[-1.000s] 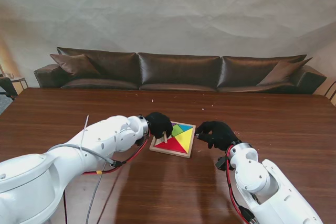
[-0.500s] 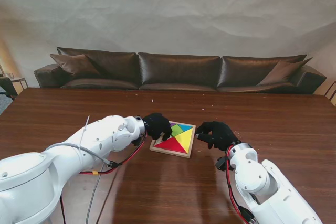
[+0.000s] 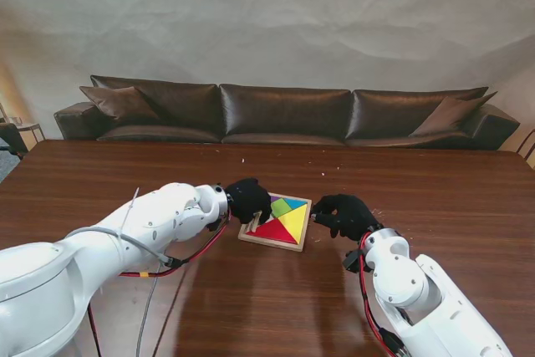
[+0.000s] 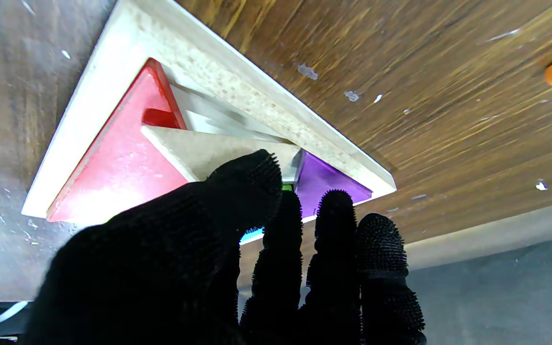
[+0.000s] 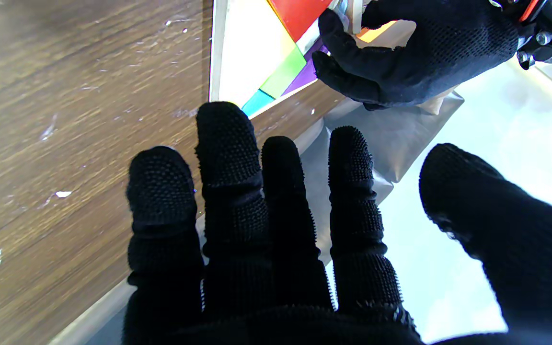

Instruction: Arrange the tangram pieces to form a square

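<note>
The wooden tray (image 3: 272,242) sits on the table (image 3: 435,198) between the two hands, holding the red triangle (image 3: 272,232), yellow triangle (image 3: 294,221), green piece (image 3: 282,206) and purple piece (image 4: 326,182). A pale triangle (image 4: 194,148) (wood side showing) lies tilted in the tray's left part, over the red one's edge. The left hand (image 3: 250,200) presses on it with its thumb; whether it grips, I cannot tell. The right hand (image 3: 344,215) hovers just beside the tray's right edge, fingers spread, grasping nothing.
</note>
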Motion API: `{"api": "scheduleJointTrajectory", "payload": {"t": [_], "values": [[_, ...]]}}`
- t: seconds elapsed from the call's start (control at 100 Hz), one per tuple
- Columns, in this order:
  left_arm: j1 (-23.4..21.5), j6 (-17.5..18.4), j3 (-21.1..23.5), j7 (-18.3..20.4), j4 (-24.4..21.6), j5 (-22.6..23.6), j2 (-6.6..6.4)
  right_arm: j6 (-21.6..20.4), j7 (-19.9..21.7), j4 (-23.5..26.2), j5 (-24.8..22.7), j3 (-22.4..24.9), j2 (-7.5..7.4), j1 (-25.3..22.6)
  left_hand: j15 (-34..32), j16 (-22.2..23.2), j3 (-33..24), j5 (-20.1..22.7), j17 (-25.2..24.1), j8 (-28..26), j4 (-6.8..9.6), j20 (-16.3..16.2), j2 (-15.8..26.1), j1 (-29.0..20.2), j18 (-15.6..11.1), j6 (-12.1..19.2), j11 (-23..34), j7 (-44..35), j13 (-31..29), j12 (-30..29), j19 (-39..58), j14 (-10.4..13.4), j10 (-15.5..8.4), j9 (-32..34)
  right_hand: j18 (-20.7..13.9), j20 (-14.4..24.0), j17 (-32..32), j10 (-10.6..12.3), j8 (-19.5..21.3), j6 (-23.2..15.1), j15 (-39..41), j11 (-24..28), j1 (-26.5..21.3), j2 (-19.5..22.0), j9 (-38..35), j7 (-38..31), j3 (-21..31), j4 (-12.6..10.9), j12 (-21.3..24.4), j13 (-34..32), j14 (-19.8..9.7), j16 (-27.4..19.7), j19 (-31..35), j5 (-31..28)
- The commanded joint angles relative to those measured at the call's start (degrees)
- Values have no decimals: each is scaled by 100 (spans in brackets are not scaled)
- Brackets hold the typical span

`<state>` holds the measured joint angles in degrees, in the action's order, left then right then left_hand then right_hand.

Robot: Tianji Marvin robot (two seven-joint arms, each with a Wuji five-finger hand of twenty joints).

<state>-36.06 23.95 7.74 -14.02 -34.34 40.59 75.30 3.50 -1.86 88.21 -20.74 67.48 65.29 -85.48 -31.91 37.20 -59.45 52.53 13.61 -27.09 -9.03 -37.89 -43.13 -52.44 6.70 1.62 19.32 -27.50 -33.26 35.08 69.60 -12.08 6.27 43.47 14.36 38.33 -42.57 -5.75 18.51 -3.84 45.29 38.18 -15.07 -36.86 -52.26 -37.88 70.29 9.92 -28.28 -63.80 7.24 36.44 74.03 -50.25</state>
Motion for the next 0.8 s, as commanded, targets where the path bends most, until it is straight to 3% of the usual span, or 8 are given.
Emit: {"api": "scheduleJointTrajectory", "payload": {"t": [0.0,0.25,0.46,0.59,0.79], "values": [[-17,-6,-7,144,-22,38,-24,-1,86,-5,18,-14,25,-13,83,-61,-174,-295,-153,515,185,-42,133,105,-155,-139,-115,828,197,-147,-152,18,83,-259,65,-68,709,-104,-91,-18,71,62,-45,42,-99,-85,-50,63,13,-208,14,-14,147,-87],[5,7,-38,140,-83,110,-69,6,89,-23,48,-18,28,-5,295,-230,-146,-556,-412,686,180,46,190,192,-178,-177,-521,1164,541,-667,-341,67,149,-592,73,-69,709,-98,-113,-25,68,67,-59,7,-106,-94,-46,77,11,-205,17,-15,148,-87],[-18,-57,4,106,-170,171,-132,-10,97,-50,58,-26,28,10,394,-326,-63,-1067,-576,1065,180,94,377,315,-147,-380,-626,1698,707,-875,-450,11,252,-745,60,-71,697,-103,-133,-14,73,64,-68,11,-133,-104,-42,92,14,-224,7,-13,151,-89],[-80,-146,198,135,-467,287,-313,-17,93,-69,70,-31,31,20,350,-319,-20,-999,-520,1125,176,88,537,410,-107,-402,-578,1686,613,-874,-424,-26,238,-620,73,-73,702,-109,-139,-4,72,62,-71,12,-139,-106,-38,86,14,-227,25,-13,149,-83],[-368,-227,899,394,-1160,487,-753,-23,88,-92,82,-41,34,34,-99,-11,301,-553,-201,832,183,-189,981,655,48,-363,-46,1121,145,-315,121,-111,154,-50,83,-74,705,-110,-139,-2,69,57,-54,47,-136,-97,-42,62,14,-217,38,-11,148,-68]]}}
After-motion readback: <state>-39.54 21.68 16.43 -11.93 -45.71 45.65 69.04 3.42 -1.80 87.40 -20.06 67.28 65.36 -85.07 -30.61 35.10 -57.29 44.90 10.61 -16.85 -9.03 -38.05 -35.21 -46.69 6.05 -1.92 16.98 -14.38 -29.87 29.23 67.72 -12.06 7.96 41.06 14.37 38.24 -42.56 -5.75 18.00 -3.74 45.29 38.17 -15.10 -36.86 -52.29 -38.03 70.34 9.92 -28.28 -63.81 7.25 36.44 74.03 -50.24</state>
